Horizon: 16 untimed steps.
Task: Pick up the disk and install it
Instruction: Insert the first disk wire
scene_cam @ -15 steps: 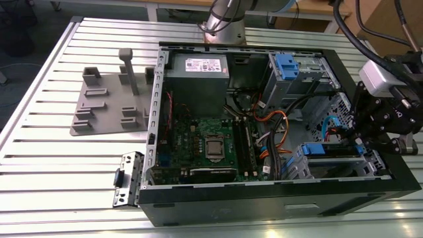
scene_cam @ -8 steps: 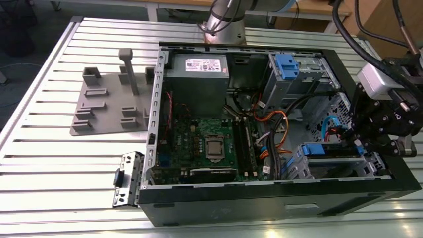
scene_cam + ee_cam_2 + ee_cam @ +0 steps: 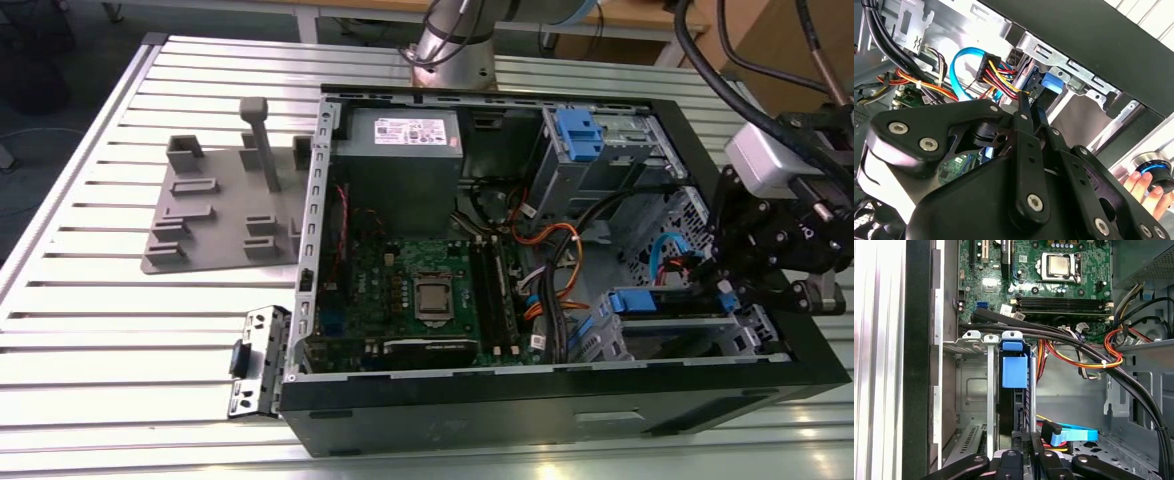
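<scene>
On the slatted metal table (image 3: 94,330), a grey plastic fixture (image 3: 224,205) lies just beside the open computer case (image 3: 534,410), on the exterior view's left of it. Inside the case sits the green motherboard (image 3: 414,290), with the grey power supply (image 3: 398,150) next to it toward the arm's base. Further toward the exterior view's right, the disk (image 3: 1015,372) stands on edge in the case's drive cage (image 3: 971,385), its blue carrier tab showing at the cage mouth in the first wrist view. The gripper (image 3: 781,250) hangs over that corner of the case; its fingers (image 3: 1024,120) lie close together, grasping something. Fingertips of a person's hand (image 3: 1144,187) show outside the case wall in the second wrist view.
</scene>
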Motion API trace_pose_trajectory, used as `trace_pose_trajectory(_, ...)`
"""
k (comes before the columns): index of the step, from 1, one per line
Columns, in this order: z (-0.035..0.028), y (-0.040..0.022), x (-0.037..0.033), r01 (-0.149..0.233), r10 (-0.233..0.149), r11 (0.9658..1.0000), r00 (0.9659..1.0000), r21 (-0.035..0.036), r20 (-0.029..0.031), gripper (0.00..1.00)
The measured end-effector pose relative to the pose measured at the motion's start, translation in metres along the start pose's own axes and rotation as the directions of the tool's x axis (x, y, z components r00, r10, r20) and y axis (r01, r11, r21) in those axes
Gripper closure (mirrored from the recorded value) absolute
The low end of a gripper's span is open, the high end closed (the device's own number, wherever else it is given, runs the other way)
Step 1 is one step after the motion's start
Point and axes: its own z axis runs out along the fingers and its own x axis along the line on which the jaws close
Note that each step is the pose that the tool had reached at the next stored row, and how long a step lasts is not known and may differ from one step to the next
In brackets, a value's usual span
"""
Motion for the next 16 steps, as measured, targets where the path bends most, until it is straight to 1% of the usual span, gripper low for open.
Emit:
trace_pose_trajectory(3,-0.0001,0.0,0.0002,0.0,0.0,1.0,1.0,0.0,-0.0001,0.82)
trace_pose_trajectory(10,-0.0001,0.0,0.0006,0.001,-0.001,1.0,1.0,-0.0001,-0.004,0.82)
trace_pose_trajectory(16,0.001,-0.0001,0.0016,0.001,-0.001,1.0,1.0,-0.0002,-0.0041,0.82)
